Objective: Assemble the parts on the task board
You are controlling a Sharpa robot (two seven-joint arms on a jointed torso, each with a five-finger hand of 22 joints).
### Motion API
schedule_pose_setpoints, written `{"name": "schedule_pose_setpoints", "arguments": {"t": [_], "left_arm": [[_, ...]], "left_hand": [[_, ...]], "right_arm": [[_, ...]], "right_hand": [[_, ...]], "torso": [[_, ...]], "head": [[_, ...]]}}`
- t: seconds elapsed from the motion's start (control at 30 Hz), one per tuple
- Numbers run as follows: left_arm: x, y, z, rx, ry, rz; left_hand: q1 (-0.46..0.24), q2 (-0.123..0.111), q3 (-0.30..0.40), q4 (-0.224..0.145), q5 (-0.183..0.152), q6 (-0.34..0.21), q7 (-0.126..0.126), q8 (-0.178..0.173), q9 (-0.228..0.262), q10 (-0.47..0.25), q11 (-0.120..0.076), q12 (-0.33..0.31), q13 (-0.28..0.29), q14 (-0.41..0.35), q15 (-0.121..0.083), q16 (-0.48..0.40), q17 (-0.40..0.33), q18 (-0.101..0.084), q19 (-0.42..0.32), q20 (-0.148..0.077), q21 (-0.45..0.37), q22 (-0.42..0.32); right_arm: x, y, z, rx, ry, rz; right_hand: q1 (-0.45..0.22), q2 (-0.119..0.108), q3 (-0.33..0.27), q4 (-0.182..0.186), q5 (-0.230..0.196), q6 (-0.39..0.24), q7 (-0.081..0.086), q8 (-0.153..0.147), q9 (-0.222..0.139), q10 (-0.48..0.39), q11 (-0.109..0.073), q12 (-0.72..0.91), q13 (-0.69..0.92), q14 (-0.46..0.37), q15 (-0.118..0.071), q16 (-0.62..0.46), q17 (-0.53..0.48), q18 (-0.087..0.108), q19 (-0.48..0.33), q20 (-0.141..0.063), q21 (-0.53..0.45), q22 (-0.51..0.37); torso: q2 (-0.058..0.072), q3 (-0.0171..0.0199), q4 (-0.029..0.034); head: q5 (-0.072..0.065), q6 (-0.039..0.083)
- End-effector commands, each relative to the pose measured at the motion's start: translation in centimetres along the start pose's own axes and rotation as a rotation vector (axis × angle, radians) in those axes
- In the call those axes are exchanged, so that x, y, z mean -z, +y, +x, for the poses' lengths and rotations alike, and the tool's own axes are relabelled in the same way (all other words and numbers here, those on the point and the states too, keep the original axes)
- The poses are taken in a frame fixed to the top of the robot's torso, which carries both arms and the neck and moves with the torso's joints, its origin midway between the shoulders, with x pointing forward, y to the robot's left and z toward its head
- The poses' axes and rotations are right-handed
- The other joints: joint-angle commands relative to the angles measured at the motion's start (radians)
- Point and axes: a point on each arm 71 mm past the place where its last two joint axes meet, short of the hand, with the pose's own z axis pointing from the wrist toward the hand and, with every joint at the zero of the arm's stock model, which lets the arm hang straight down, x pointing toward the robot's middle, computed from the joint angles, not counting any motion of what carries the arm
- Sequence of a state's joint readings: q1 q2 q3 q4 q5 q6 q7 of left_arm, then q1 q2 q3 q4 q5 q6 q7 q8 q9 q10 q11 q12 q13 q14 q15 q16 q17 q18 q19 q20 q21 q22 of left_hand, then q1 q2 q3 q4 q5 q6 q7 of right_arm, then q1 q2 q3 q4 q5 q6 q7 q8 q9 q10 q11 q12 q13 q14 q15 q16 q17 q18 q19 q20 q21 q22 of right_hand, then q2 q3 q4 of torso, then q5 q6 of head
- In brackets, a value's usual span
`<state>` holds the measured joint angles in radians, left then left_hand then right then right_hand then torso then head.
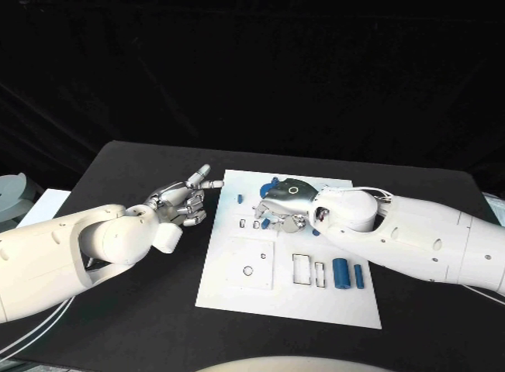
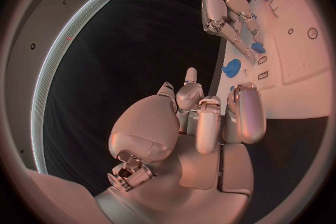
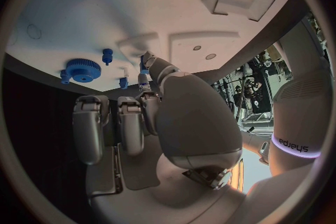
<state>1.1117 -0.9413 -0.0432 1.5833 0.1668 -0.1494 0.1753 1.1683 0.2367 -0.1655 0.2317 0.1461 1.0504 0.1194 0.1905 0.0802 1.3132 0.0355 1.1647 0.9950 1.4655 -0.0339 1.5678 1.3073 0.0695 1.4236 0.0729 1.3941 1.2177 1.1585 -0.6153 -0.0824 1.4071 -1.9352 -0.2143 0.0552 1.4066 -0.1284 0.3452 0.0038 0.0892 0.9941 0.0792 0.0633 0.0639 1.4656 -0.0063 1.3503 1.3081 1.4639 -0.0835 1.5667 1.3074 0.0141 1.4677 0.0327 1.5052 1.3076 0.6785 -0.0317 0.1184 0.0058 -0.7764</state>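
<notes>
**Right hand over the far slots, left hand waiting at the board's edge**

Nearest the robot, two blue cylinders (image 1: pixel 348 273) lie loose on the task board (image 1: pixel 264 298), beside the cut-out slots. They look small, stiff and light, likely smooth enough to roll, so a pinch across the middle would suit them.

Further in, the left hand (image 1: pixel 183 203) hovers over the black table (image 1: pixel 129 310) just beside the board's edge, fingers partly curled with one pointing out, grasping nothing. The right hand (image 1: pixel 285 203) hangs over the board's far half, fingers bent down toward small blue pieces; whether it pinches one cannot be told.

In the right wrist view a blue gear (image 3: pixel 83 70) and small blue pegs (image 3: pixel 107 56) sit near the board's far edge. The gear's teeth should give grip at its rim.

Beyond hangs dark cloth.
</notes>
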Motion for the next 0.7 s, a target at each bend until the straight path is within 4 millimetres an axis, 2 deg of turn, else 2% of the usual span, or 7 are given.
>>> {"name": "schedule_pose_setpoints", "arguments": {"t": [0.03,0.23,0.4,0.43,0.53,0.63,0.7], "left_arm": [[-0.1,-0.1,0.2,-0.01,0.016,0.006],[-0.2,-0.1,0.2,-0.018,0.016,0.01],[-0.3,-0.2,0.2,-0.08,0.01,0.024],[-0.4,-0.2,0.3,-0.106,0.009,0.027],[-0.6,0.0,0.5,-0.169,0.019,0.014],[-1.0,0.0,1.0,-0.3,0.057,-0.032],[-1.2,-0.1,1.3,-0.382,0.081,-0.067]], "left_hand": [[0.001,0.008,0.002,0.002,0.001,-0.007,-0.002,-0.004,-0.001,-0.01,0.0,-0.006,0.0,0.105,0.002,0.003,0.263,0.002,-0.001,0.002,-0.001,0.001],[0.003,0.004,0.001,0.0,0.001,-0.008,-0.002,-0.005,-0.001,-0.01,0.001,-0.006,0.0,0.105,0.003,0.003,0.263,0.002,-0.001,0.003,-0.001,0.001],[0.072,-0.049,0.01,-0.073,0.0,-0.028,0.006,-0.017,-0.003,-0.028,0.006,-0.022,-0.018,0.105,0.006,0.003,0.263,0.006,-0.01,0.006,-0.013,-0.019],[0.109,-0.063,0.024,-0.109,-0.003,-0.044,0.015,-0.022,-0.004,-0.075,0.014,-0.076,-0.084,0.105,0.012,0.003,0.263,0.012,-0.027,0.01,-0.032,-0.054],[0.147,-0.088,0.036,-0.15,-0.001,-0.077,0.027,-0.028,-0.007,-0.159,0.023,-0.166,-0.191,0.105,0.021,0.003,0.263,0.021,-0.052,0.017,-0.06,-0.1],[0.136,-0.108,0.028,-0.156,-0.004,-0.094,0.033,-0.016,-0.005,-0.241,0.031,-0.247,-0.29,0.105,0.028,0.003,0.263,0.03,-0.077,0.025,-0.09,-0.15],[0.111,-0.113,0.017,-0.143,-0.006,-0.092,0.032,0.0,0.001,-0.251,0.032,-0.25,-0.296,0.104,0.03,0.0,0.259,0.032,-0.082,0.027,-0.096,-0.159]], "right_arm": [[0.5,0.3,-0.6,0.025,-0.076,-0.008],[2.3,0.4,-1.9,0.02,-0.153,-0.04],[4.8,-0.1,-4.3,-0.02,-0.229,-0.047],[5.5,-0.4,-4.9,-0.048,-0.244,-0.037],[6.8,-1.3,-6.1,-0.139,-0.28,0.0],[8.5,-3.0,-7.2,-0.278,-0.345,0.08],[9.3,-4.0,-7.5,-0.362,-0.377,0.136]], "right_hand": [[0.001,-0.014,0.001,-0.009,-0.004,-0.024,-0.009,-0.004,0.0,0.027,-0.013,-0.003,0.165,0.107,-0.01,0.004,0.263,0.014,0.044,-0.011,-0.005,0.157],[-0.011,-0.026,-0.006,-0.007,-0.014,-0.034,-0.03,-0.001,0.002,0.032,-0.029,0.006,0.168,0.107,-0.021,0.004,0.263,0.012,0.048,-0.021,-0.002,0.162],[-0.035,-0.042,-0.026,0.007,-0.024,-0.02,-0.03,0.002,0.005,0.032,-0.031,0.003,0.167,0.107,-0.026,0.004,0.263,0.013,0.047,-0.028,-0.004,0.16],[-0.04,-0.044,-0.03,0.011,-0.023,-0.018,-0.03,0.003,0.006,0.033,-0.031,0.003,0.167,0.107,-0.026,0.004,0.263,0.013,0.047,-0.028,-0.004,0.16],[-0.047,-0.043,-0.038,0.02,-0.022,-0.006,-0.024,0.005,0.007,0.032,-0.029,0.002,0.166,0.107,-0.025,0.004,0.263,0.013,0.047,-0.028,-0.004,0.16],[-0.054,-0.033,-0.045,0.035,-0.017,0.024,-0.003,0.013,0.011,0.032,-0.002,0.001,0.166,0.107,-0.007,0.004,0.263,0.012,0.047,-0.02,-0.005,0.16],[-0.07,-0.024,-0.051,0.054,-0.012,0.052,0.017,0.023,0.015,0.031,0.017,0.001,0.166,0.107,0.013,0.004,0.263,0.012,0.047,-0.008,-0.006,0.159]], "torso": [[-0.001,0.001,-0.0008],[-0.001,-0.0013,-0.0004],[-0.004,-0.0008,-0.0027],[-0.005,-0.0002,-0.0043],[-0.009,-0.0001,-0.0092],[-0.013,0.0007,-0.0153],[-0.017,0.0012,-0.0184]], "head": [[0.0,0.001],[-0.005,0.004],[-0.009,0.009],[-0.01,0.01],[-0.014,0.012],[-0.019,0.015],[-0.021,0.017]]}}
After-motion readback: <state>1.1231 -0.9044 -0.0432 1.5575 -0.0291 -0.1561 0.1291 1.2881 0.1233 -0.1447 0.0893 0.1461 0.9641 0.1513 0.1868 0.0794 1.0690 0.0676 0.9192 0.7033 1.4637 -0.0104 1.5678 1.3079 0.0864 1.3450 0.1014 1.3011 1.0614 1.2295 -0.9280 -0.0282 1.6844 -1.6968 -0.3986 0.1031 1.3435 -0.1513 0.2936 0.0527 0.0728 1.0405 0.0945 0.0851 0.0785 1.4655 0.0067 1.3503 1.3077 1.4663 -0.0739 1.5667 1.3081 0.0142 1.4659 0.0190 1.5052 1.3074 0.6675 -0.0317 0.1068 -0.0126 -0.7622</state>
